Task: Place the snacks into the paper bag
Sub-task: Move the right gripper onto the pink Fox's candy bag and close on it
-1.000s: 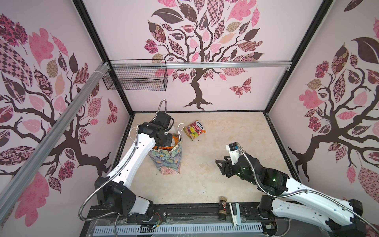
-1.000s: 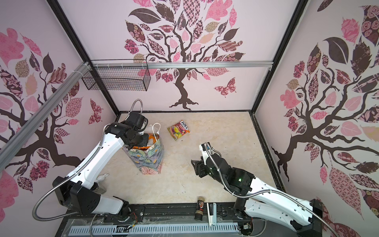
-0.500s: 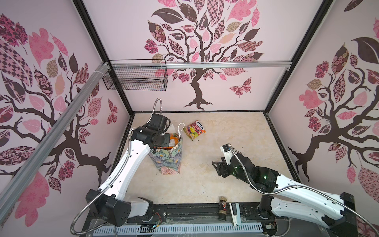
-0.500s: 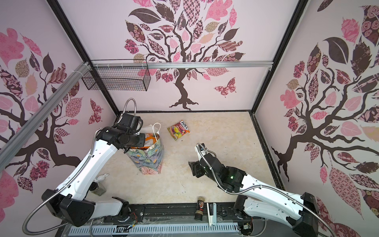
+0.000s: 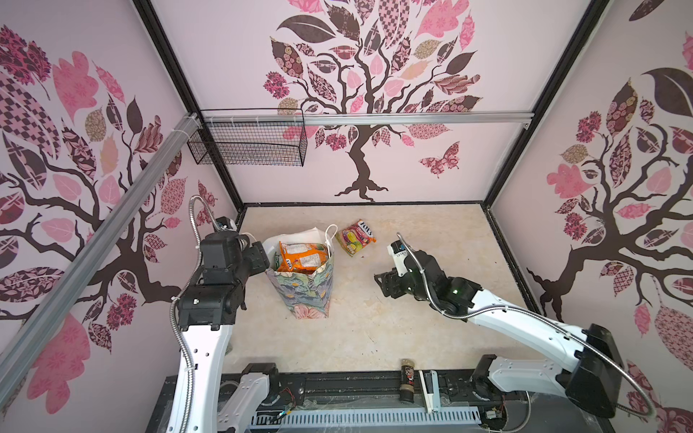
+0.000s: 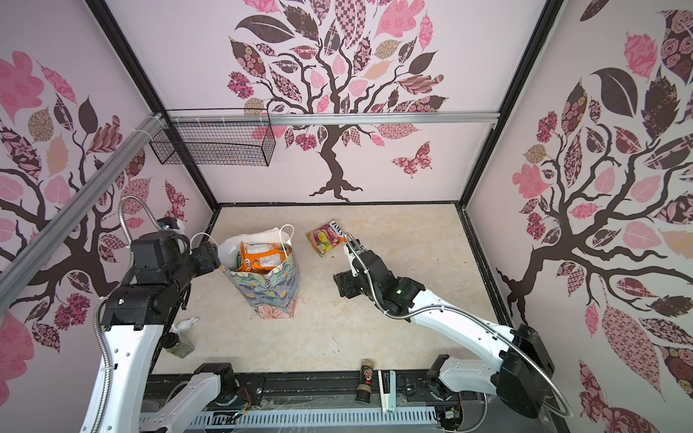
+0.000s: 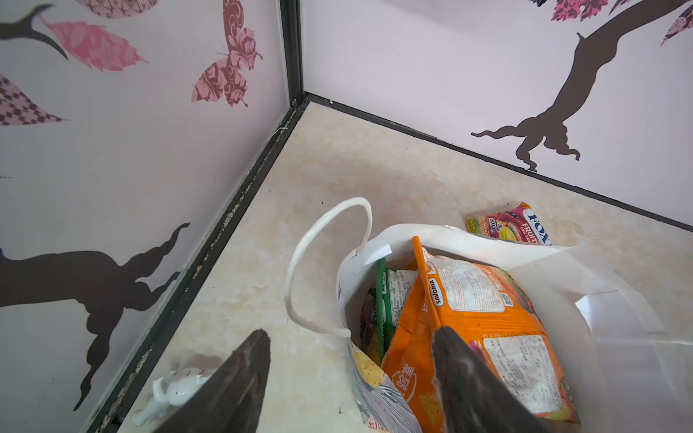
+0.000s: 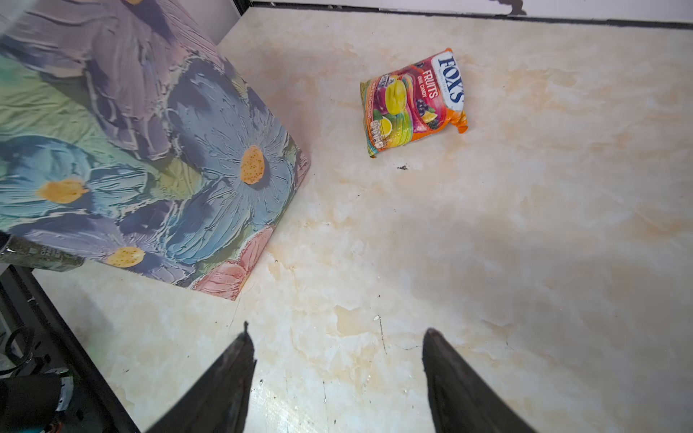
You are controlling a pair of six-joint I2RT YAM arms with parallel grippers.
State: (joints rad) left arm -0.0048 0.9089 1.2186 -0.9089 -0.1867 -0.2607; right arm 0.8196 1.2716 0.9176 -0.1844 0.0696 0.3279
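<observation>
Snack run: the floral paper bag [image 5: 300, 292] stands upright on the tabletop [image 5: 375, 330], an orange packet [image 5: 302, 256] poking from its mouth. The left pincer [image 7: 350, 331] hangs spread and empty at the rim, perhaps brushing the packet. A FOX'S packet [image 8: 412, 101] lies just beyond the bag; the right pincer [image 8: 337, 333] hovers nearby, jaws apart, holding nothing

The right gripper [image 8: 337, 330] is hanging over the pale, shiny table [image 8: 525, 243]. Its two dark fingers [image 8: 232, 375] are standing wide apart and are holding nothing. The paper bag [image 8: 150, 150] is standing on the table, showing big blue flowers with yellow middles and a pink one at its corner. A bright candy packet [image 8: 412, 101] saying FOX'S FRUITS is lying flat on the table, apart from the bag and well away from the fingers.
</observation>
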